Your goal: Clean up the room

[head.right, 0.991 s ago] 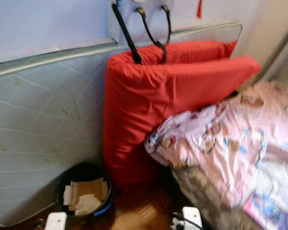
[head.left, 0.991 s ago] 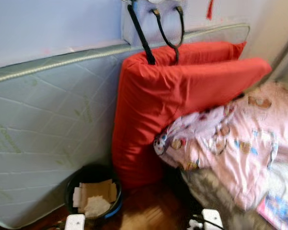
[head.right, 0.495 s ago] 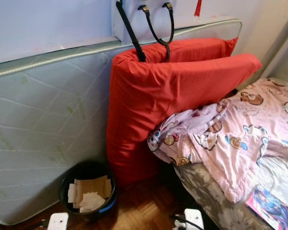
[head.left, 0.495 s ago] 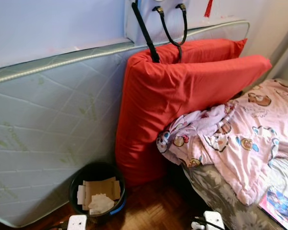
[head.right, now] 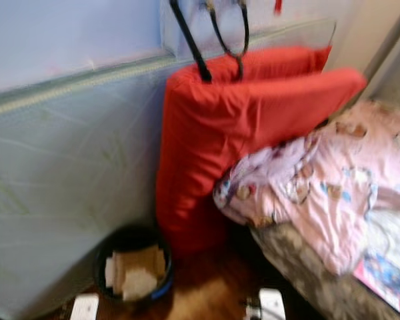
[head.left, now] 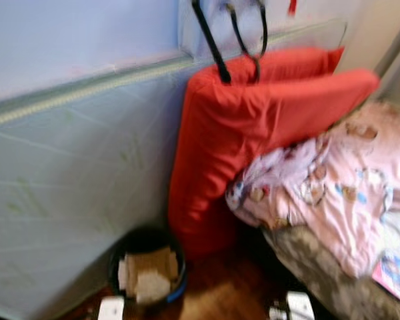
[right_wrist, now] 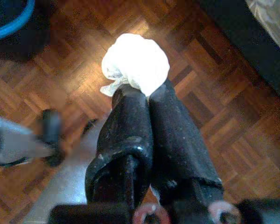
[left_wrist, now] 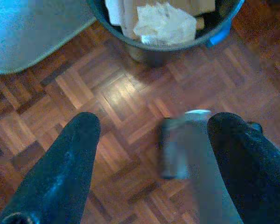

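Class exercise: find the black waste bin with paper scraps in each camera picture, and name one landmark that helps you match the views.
Left eye view: waste bin at bottom, left of centre, below the red cushion.
Right eye view: same spot.
Left wrist view: its rim beyond the open left pincer.
Right wrist view: a dark, blue-edged corner, perhaps the bin.
Shared landmark: the wood floor.

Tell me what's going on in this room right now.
The robot is tidying up. Its right gripper is shut on a crumpled white tissue, held above the parquet floor. The left gripper is open and holds nothing, pointed at the floor close to the black trash bin, which already holds cardboard and paper scraps. The bin sits beside a mattress propped against the wall and red cushions. The tissue is not yet in the bin.
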`<state>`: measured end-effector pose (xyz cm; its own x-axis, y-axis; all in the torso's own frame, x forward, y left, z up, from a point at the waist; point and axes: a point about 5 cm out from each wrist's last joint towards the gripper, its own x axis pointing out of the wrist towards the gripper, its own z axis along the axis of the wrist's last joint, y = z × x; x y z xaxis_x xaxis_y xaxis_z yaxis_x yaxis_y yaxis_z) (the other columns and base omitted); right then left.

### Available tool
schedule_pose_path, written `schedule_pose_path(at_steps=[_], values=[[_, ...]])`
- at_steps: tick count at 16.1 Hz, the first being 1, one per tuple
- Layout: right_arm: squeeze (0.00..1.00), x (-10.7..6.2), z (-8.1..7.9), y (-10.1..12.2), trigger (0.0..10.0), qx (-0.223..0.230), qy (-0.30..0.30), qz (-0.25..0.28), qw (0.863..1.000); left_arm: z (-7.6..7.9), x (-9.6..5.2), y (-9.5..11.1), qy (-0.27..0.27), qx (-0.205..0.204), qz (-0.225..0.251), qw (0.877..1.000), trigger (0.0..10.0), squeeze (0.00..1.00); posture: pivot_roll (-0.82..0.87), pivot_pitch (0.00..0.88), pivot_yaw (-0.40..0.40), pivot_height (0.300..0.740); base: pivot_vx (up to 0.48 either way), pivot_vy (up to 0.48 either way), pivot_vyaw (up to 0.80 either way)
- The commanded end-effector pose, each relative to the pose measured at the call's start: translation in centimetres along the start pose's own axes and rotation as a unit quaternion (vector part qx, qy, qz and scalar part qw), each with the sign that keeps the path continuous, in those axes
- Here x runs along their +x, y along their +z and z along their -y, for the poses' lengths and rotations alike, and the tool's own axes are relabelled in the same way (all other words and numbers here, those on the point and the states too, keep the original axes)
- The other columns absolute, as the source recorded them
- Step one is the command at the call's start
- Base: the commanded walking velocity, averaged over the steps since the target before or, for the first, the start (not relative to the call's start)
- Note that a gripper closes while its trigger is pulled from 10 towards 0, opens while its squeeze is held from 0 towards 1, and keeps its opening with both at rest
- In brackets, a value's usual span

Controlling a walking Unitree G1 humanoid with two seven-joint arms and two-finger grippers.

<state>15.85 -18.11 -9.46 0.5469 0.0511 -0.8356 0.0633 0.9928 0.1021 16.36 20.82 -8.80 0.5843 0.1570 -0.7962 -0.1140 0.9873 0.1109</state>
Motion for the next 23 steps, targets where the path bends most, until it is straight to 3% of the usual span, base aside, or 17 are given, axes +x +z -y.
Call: schedule_pose_path(at_steps=[1,12,19,23], values=[[0.0,0.08,-0.35,0.07,10.0,0.001,0.004,-0.002,1.0,-0.33,-0.06,-0.36,0.003,0.012,-0.01,1.0,10.0,0.0,0.07,0.0,-0.08,0.711,0.0,0.322,0.0],[0.0,0.09,-0.37,0.1,10.0,0.0,0.004,-0.001,1.0,-0.4,0.06,0.07,0.004,0.011,-0.007,1.0,10.0,0.0,0.07,0.0,-0.078,0.711,0.0,0.331,0.0],[0.0,0.1,-0.35,0.22,10.0,-0.011,0.006,0.001,1.0,-0.34,0.06,0.15,0.004,0.012,-0.002,1.0,10.0,0.0,0.07,0.0,-0.079,0.711,0.0,0.0,0.0],[0.0,0.11,-0.38,0.23,10.0,-0.009,0.007,0.001,1.0,-0.31,-0.02,-0.16,0.003,0.013,-0.005,1.0,10.0,0.0,0.07,0.0,-0.079,0.711,0.0,0.0,0.75]])
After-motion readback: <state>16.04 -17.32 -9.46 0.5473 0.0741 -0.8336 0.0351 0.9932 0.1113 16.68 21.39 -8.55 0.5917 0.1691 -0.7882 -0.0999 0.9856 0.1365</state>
